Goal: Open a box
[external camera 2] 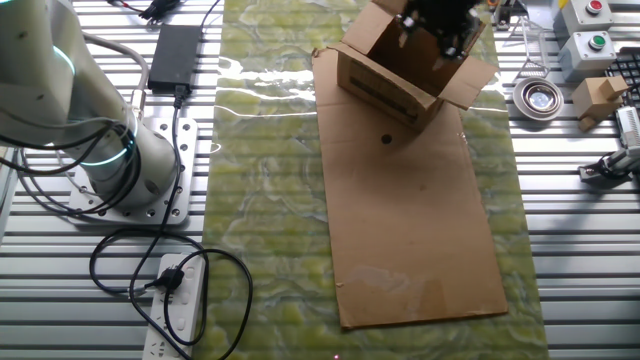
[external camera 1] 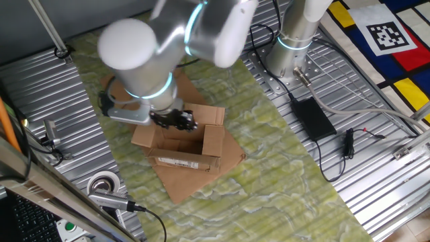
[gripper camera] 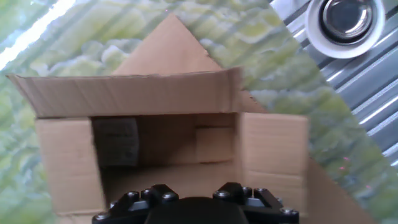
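The arm bends low over the box [external camera 1: 185,144], its gripper [external camera 1: 176,120] at the open top; its fingers are apart.

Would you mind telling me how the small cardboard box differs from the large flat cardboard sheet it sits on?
The box stands up as a hollow container with its flaps spread open; the cardboard sheet lies flat on the green mat. The box is far smaller, covering only one end of the sheet. The box carries a white label on one side, while the sheet looks plain apart from a small dark spot. Both are brown cardboard.
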Tool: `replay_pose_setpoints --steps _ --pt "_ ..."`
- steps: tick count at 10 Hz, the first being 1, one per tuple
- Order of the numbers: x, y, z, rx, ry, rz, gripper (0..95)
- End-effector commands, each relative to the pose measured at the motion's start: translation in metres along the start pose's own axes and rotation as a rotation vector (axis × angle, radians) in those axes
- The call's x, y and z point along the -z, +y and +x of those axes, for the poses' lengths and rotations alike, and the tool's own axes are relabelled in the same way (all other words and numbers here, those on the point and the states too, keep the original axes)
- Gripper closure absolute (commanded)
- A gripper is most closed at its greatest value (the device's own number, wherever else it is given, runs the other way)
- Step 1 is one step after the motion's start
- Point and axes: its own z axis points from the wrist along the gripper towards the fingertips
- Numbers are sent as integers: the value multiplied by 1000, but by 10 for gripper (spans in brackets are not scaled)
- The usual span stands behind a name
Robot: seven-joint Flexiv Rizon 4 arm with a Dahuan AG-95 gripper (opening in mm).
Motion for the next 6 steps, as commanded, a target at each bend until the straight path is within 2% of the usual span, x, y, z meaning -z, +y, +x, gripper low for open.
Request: replay_pose_setpoints --steps 1,3,6 --pt "-5 2 -1 7 -8 17 570" --pt "-13 1 -3 19 -24 35 570" --pt "-23 11 -5 7 -30 46 570"
